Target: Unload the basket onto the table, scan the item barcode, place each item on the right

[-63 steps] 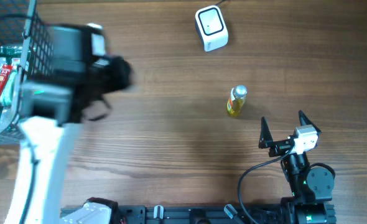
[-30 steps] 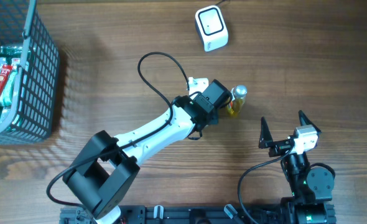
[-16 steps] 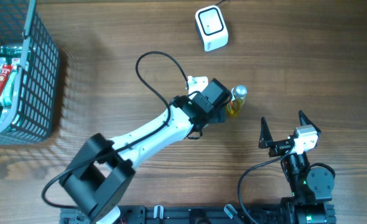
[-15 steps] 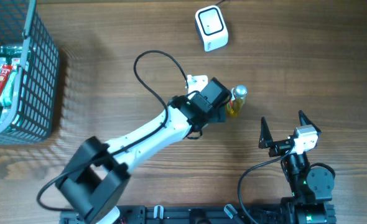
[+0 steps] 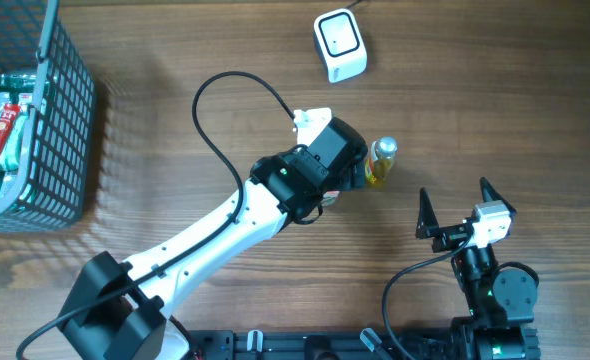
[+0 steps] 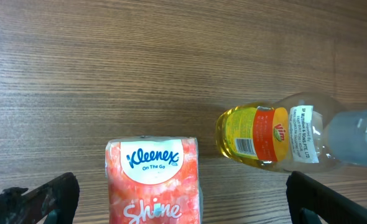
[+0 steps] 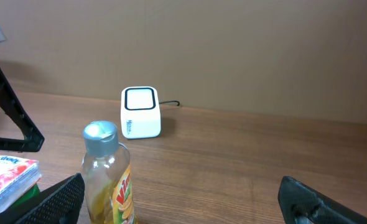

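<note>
Kleenex tissue pack (image 6: 152,180), one, is lying beside one upright dish soap bottle (image 6: 264,138), one scanner (image 5: 338,44) sitting apart, left gripper (image 6: 180,202) and right gripper (image 5: 453,195) both gaping empty.

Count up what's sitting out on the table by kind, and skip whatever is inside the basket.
Bottle: 1
Tissue pack: 1
Scanner: 1
Wire basket: 1
Total: 4
</note>
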Action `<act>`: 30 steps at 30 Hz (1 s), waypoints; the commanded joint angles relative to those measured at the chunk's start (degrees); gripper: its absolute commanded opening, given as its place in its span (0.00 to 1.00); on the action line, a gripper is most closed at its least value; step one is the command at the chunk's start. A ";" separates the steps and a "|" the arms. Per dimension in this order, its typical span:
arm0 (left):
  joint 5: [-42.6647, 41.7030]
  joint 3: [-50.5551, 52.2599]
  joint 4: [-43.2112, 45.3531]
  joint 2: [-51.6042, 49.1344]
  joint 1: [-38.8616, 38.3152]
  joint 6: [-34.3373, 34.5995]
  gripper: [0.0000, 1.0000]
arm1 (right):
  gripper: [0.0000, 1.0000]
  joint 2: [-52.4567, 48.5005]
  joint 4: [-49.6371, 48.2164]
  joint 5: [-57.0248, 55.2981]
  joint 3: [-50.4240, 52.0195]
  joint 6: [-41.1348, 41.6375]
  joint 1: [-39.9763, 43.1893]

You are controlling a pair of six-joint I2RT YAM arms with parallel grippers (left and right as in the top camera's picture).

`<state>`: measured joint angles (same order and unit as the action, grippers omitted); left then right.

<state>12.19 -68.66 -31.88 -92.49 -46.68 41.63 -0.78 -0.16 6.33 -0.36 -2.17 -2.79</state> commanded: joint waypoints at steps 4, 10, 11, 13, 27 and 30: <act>2.47 -0.02 -0.02 1.88 0.04 -5.09 1.00 | 1.00 0.50 -0.17 -0.55 0.07 0.81 0.46; 2.47 -0.02 -0.44 6.14 2.23 -5.44 1.00 | 1.00 0.50 -0.17 -0.55 0.07 0.81 0.46; 2.45 -0.02 -0.68 7.50 3.48 -5.97 1.00 | 1.00 0.50 -0.17 -0.52 0.07 0.79 0.46; 2.45 -0.02 -1.16 10.34 6.01 -10.29 1.00 | 1.00 0.50 -0.17 -0.55 0.07 0.83 0.46; 3.17 -0.02 -2.05 28.50 25.64 -31.93 1.00 | 1.00 0.50 -0.17 -0.55 0.07 0.81 0.46; 9.33 -0.02 1.49 30.75 31.36 -36.74 1.00 | 1.00 0.50 -0.17 -0.55 0.07 0.81 0.46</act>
<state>15.29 -68.62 -32.84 -64.27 -20.27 13.04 -0.78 -0.16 6.35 -0.36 -2.17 -2.79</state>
